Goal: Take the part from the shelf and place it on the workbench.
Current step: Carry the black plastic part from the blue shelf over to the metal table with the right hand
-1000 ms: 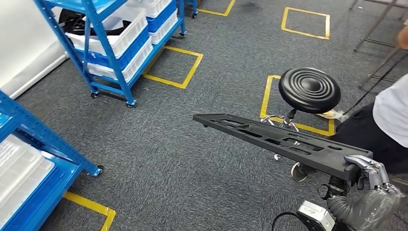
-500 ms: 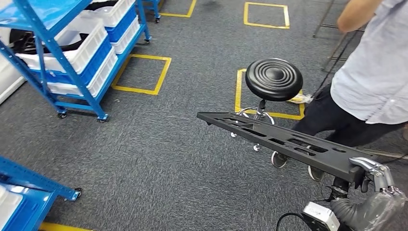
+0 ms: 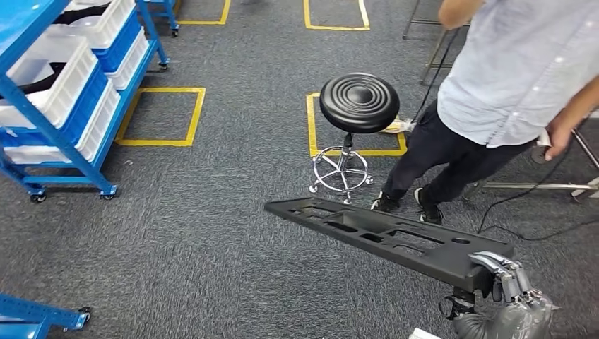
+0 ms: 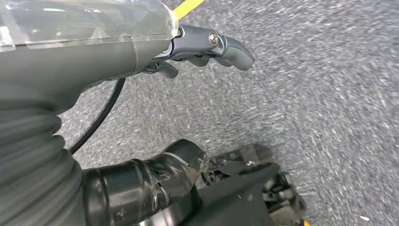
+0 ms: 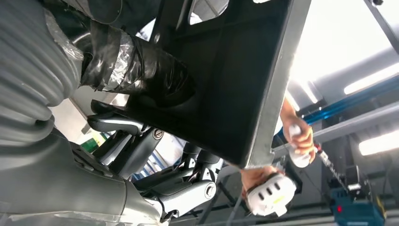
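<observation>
The part (image 3: 381,236) is a long flat black plastic panel with several cut-outs. It hangs level above the grey carpet, reaching from the picture's middle to the lower right. My right hand (image 3: 512,293) grips its near end, fingers hooked over the top edge. The right wrist view looks up at the panel's underside (image 5: 226,80), with the thumb (image 5: 141,70) pressed against it. My left hand (image 4: 202,44) hangs over the carpet with fingers apart, holding nothing.
A black round stool (image 3: 359,102) stands just beyond the panel's far end. A person (image 3: 508,78) in a light shirt stands right of it, close to the panel. A blue shelf (image 3: 56,92) with white bins is at far left. Cables (image 3: 537,226) lie on the floor.
The whole view has swung to the right: shelf and stool slid left and the person came further into view. My right hand still holds the panel.
</observation>
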Robot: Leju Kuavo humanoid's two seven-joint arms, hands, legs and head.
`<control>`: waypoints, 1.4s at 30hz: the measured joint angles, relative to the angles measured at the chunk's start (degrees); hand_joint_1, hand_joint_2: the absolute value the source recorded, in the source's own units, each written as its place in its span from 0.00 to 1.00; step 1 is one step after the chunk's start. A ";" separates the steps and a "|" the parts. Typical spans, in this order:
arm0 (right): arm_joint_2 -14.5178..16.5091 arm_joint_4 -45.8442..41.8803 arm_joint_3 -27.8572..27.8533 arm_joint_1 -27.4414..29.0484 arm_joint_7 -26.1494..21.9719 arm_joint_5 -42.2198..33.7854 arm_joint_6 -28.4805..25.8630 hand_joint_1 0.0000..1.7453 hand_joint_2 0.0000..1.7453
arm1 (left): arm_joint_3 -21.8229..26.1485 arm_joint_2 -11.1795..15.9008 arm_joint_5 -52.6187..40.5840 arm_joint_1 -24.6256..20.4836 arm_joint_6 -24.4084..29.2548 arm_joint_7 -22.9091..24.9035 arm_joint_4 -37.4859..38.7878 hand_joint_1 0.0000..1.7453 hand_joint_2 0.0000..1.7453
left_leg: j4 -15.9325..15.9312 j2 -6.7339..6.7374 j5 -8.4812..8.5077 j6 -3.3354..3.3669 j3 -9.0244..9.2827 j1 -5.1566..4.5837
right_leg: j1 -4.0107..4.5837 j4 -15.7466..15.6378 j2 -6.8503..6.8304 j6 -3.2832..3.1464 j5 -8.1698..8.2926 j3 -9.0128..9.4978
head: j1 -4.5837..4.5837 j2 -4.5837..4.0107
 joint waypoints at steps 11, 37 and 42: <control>2.08 -1.73 2.49 1.96 -0.78 0.42 -0.02 1.00 1.00 | 0.27 0.02 0.02 -0.01 0.07 0.01 0.00 0.00 1.00 | 15.54 -4.02 -7.26 -2.08 -6.39 0.05 | -0.13 -3.30 4.89 -2.87 0.38 1.97 | -0.11 0.00; 2.15 -1.72 3.38 2.48 -0.07 0.22 -0.05 1.00 1.00 | 0.84 -0.02 0.20 -0.37 0.31 -0.80 0.00 0.00 1.00 | 1.96 -0.09 -1.77 -1.49 0.22 -0.07 | 0.15 -3.85 1.85 -2.50 0.52 2.25 | -0.07 0.00; 2.15 -1.71 3.51 2.45 -0.10 0.23 -0.07 1.00 1.00 | 1.25 0.04 0.51 -0.09 0.26 -0.88 0.00 0.00 1.00 | 15.63 -4.08 -6.75 -1.96 -6.75 0.05 | -0.09 -4.19 5.33 -2.91 0.79 2.54 | -0.25 0.00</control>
